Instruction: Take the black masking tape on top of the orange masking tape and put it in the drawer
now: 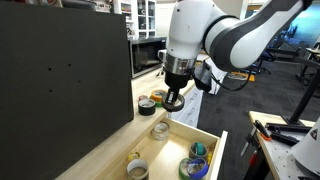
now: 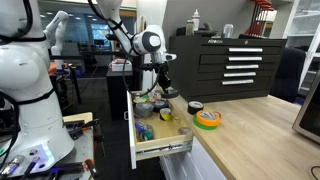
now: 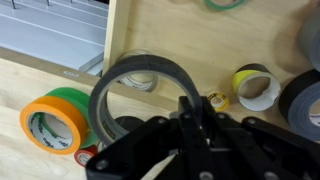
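Observation:
My gripper is shut on the wall of the black masking tape, a plain black ring hanging from the jaws. In both exterior views the gripper holds the ring just above the open drawer, near its counter-side edge. The drawer is pale wood with a white front. The orange masking tape lies on the wooden counter beside the drawer, with a green roll under it and nothing on top.
The drawer holds several other rolls: a yellow-and-white one, a dark one and a blue-green one. A dark roll lies on the counter. A black cabinet stands alongside.

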Motion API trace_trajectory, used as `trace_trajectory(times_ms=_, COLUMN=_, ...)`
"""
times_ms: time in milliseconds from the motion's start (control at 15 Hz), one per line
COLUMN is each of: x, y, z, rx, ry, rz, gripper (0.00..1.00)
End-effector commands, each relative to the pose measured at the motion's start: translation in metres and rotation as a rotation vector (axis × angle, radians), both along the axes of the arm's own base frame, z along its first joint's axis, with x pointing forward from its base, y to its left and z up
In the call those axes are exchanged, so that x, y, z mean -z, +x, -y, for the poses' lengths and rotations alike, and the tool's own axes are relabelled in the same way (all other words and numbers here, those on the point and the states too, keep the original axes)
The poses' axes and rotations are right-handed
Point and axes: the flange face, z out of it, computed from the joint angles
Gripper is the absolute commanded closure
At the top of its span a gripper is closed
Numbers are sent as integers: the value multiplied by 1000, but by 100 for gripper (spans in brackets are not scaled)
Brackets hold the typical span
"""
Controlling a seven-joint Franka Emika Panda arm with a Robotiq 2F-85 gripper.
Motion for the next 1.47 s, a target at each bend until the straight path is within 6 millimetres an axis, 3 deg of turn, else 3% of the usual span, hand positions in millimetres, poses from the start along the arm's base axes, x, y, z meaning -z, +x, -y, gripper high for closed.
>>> trace_trajectory(times_ms=0, x=6, y=-15, z=-11, rx=43, ry=33, rz=-28, gripper=95)
trace_trajectory(times_ms=267, x=21, y=-23, z=-11, rx=83, ry=54, rz=-36, gripper=95)
trace_trajectory(times_ms=733, x=67, y=-36, z=-11, rx=99, ry=95, rz=-5, gripper=94)
trace_trajectory(times_ms=1400, x=137, y=-19, z=16, rx=108, ry=78, rz=29, gripper=94)
